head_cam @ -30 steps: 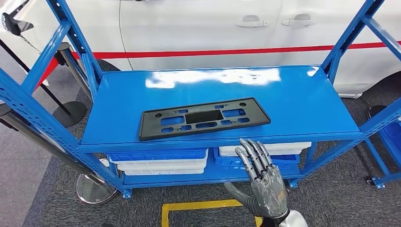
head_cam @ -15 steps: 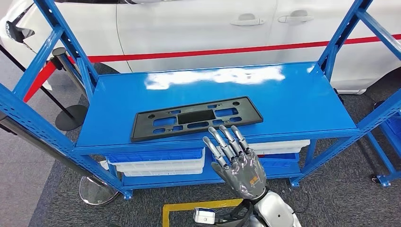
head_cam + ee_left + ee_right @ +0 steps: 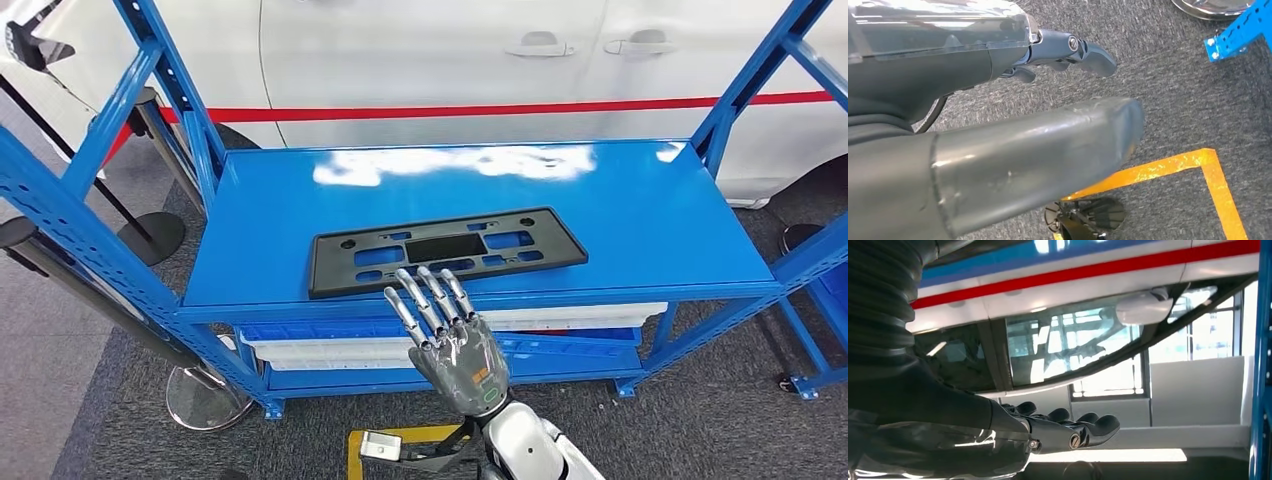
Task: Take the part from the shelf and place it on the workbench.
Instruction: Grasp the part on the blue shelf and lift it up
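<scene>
Fingers spread and empty, right hand (image 3: pixel 455 340) reaches up at the shelf (image 3: pixel 640 225) edge, just below the part (image 3: pixel 445 249).

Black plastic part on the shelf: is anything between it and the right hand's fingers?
Nothing visible. The right hand, fingers spread, is raised at the front edge of the blue shelf, directly before the black part, which lies flat and alone there. Contact cannot be judged.

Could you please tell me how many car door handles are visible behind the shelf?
2: both on the white car beyond the shelf, side by side; one handle, the other handle to its right. Others may lie outside the frame.
</scene>
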Robot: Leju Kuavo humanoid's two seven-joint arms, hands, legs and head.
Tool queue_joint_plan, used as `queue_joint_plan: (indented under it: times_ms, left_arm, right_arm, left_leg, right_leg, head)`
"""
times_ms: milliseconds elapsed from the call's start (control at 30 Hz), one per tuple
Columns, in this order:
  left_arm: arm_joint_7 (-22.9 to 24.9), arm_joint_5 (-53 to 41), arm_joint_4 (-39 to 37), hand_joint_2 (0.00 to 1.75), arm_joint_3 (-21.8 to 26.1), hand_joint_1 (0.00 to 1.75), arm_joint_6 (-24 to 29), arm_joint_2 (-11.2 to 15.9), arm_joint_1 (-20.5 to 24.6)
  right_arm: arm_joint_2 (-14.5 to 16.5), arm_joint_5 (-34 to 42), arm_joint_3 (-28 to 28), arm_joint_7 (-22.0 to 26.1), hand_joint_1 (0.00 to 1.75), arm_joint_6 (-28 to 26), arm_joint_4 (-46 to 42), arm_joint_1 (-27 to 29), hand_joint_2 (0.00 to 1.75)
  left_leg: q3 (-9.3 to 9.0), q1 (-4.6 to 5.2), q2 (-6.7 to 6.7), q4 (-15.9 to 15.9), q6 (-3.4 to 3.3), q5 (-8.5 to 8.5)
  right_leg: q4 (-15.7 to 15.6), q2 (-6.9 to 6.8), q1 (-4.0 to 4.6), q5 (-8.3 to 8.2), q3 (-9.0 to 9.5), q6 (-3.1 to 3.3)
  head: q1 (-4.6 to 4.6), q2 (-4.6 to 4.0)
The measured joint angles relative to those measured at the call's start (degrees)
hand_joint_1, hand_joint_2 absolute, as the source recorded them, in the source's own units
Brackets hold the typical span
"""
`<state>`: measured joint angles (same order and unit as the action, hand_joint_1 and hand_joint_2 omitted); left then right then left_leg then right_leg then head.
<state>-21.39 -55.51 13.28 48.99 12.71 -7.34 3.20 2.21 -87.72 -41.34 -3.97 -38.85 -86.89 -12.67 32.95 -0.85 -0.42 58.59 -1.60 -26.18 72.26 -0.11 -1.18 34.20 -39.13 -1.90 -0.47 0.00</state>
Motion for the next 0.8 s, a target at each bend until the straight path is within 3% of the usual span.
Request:
queue_joint_plan:
  times_ms: [33, 67, 133, 200, 267, 367, 433, 500, 533, 567, 600, 633, 700, 733, 800]
  left_arm:
    - [-0.07, 0.17, -0.01, 0.00, 0.01, 0.00, -0.19, 0.00, -0.02]
    - [-0.15, 0.35, -0.02, 0.00, 0.01, 0.00, -0.37, 0.00, -0.03]
    - [-0.33, 0.49, -0.04, 0.00, 0.02, 0.00, -0.66, -0.01, -0.03]
    - [-0.49, 0.64, -0.14, 0.00, 0.02, 0.00, -0.96, -0.03, 0.03]
    - [-0.64, 1.03, -0.23, 0.00, 0.02, 0.00, -1.41, 0.02, 0.08]
    - [-1.11, 1.83, -0.26, 0.00, 0.01, 0.00, -2.42, 0.30, 0.18]
    - [-1.36, 2.12, -0.29, 0.00, 0.01, 0.00, -3.03, 0.49, 0.17]
    - [-1.47, 2.40, -0.30, 0.00, 0.04, 0.00, -3.41, 0.56, 0.12]
    - [-1.49, 2.49, -0.30, 0.00, 0.07, 0.00, -3.52, 0.63, 0.06]
    - [-1.49, 2.55, -0.30, 0.00, 0.10, 0.00, -3.60, 0.70, 0.00]
    - [-1.49, 2.55, -0.30, 0.00, 0.13, 0.00, -3.68, 0.77, -0.04]
    - [-1.51, 2.55, -0.30, 0.00, 0.14, 0.00, -3.75, 0.85, -0.04]
    - [-1.59, 2.55, -0.33, 0.00, 0.15, 0.00, -3.98, 0.92, 0.07]
    - [-1.64, 2.55, -0.35, 0.00, 0.16, 0.00, -4.23, 0.95, 0.11]
    - [-1.71, 2.57, -0.39, 0.00, 0.27, 0.00, -5.06, 0.95, 0.08]
  right_arm:
    - [-0.41, -0.10, -1.35, -1.61, 0.00, -0.02, 0.91, -0.36, 1.75]
    - [-0.79, -0.20, -2.65, -3.17, 0.00, -0.04, 1.74, -0.73, 1.75]
    - [-1.39, -0.43, -5.21, -6.20, 0.00, -0.10, 3.13, -1.78, 1.75]
    - [-1.86, -0.72, -7.76, -9.16, 0.00, -0.22, 4.37, -3.18, 1.75]
    - [-2.50, -1.10, -10.84, -13.26, 0.00, -0.39, 6.20, -4.80, 1.75]
    - [-3.60, -1.81, -16.00, -22.79, 0.00, -0.62, 9.02, -6.80, 1.75]
    - [-3.90, -2.04, -18.41, -26.14, 0.00, -0.73, 10.42, -7.62, 1.75]
    - [-4.00, -2.12, -20.49, -27.09, 0.00, -0.78, 12.22, -8.19, 1.75]
    - [-4.04, -2.12, -21.44, -27.36, 0.00, -0.78, 13.12, -8.27, 1.75]
    - [-4.08, -2.12, -22.27, -27.49, 0.00, -0.79, 14.00, -8.25, 1.75]
    - [-4.10, -2.12, -22.93, -27.47, 0.00, -0.79, 14.76, -8.25, 1.75]
    - [-4.10, -2.13, -23.38, -27.26, 0.00, -0.80, 15.49, -8.27, 1.75]
    - [-4.11, -2.13, -23.83, -26.62, 0.00, -0.80, 17.00, -8.32, 1.75]
    - [-4.11, -2.13, -23.91, -26.21, 0.00, -0.81, 17.72, -8.33, 1.75]
    - [-4.11, -2.13, -23.90, -25.37, 0.00, -0.82, 18.76, -8.32, 1.75]
  left_leg:
    - [0.01, 0.19, -0.02, 0.01, -0.09, -0.01]
    - [-0.03, 0.40, -0.07, 0.01, -0.14, -0.04]
    - [-0.29, 0.79, -0.17, 0.01, -0.22, -0.11]
    - [-0.38, 1.11, -0.14, 0.02, -0.10, -0.22]
    - [-0.31, 1.07, -0.01, -0.05, 0.34, -0.25]
    - [-0.36, 1.02, 0.07, 0.33, 1.20, -0.79]
    - [1.35, 0.77, 0.08, 4.48, 1.78, -3.42]
    - [4.80, 0.37, 0.11, 11.73, 2.43, -6.80]
    - [6.13, 0.20, 0.11, 14.30, 2.70, -7.46]
    - [6.55, 0.05, 0.12, 14.87, 2.93, -6.97]
    - [5.88, -0.11, 0.14, 13.20, 3.11, -5.43]
    - [4.20, -0.27, 0.17, 9.54, 3.23, -3.19]
    - [0.92, -0.35, 0.14, 2.58, 3.07, -0.51]
    - [0.10, -0.27, 0.09, 0.76, 2.77, -0.10]
    - [0.02, 0.00, -0.03, 0.28, 1.91, -0.20]
  right_leg:
    - [2.23, 0.00, 0.06, 0.34, -1.20, 0.12]
    - [2.25, 0.00, 0.17, -0.48, -1.34, 0.38]
    - [-4.13, 0.03, 0.67, -4.58, 1.54, 1.42]
    - [-11.22, -0.05, 1.24, -7.26, 4.85, 2.61]
    - [-13.55, -0.06, 1.61, -7.50, 5.76, 3.05]
    - [-14.83, -0.09, 1.15, -8.09, 6.33, 3.30]
    - [-15.59, -0.27, 0.77, -8.43, 6.85, 3.55]
    - [-15.60, -0.31, 0.79, -8.40, 6.89, 3.68]
    - [-15.50, -0.32, 0.79, -8.33, 6.88, 3.66]
    - [-15.37, -0.32, 0.77, -8.22, 6.88, 3.58]
    - [-15.20, -0.30, 0.72, -8.08, 6.90, 3.45]
    - [-14.95, -0.26, 0.64, -7.88, 6.93, 3.24]
    - [-14.38, -0.19, 0.64, -7.44, 6.88, 2.68]
    - [-14.16, -0.16, 0.70, -7.32, 6.79, 2.38]
    - [-14.05, -0.09, 0.83, -7.30, 6.63, 1.82]
  head:
    - [0.03, 0.00]
    - [0.05, 0.00]
    - [0.12, 0.00]
    - [0.05, 0.00]
    - [-0.03, 0.00]
    - [-0.01, -0.01]
    - [-0.25, -0.01]
    - [-0.48, 0.00]
    - [-0.50, 0.00]
    - [-0.49, 0.00]
    - [-0.50, 0.00]
    - [-0.51, 0.00]
    - [-0.53, 0.00]
    - [-0.50, 0.00]
    - [-0.43, 0.00]
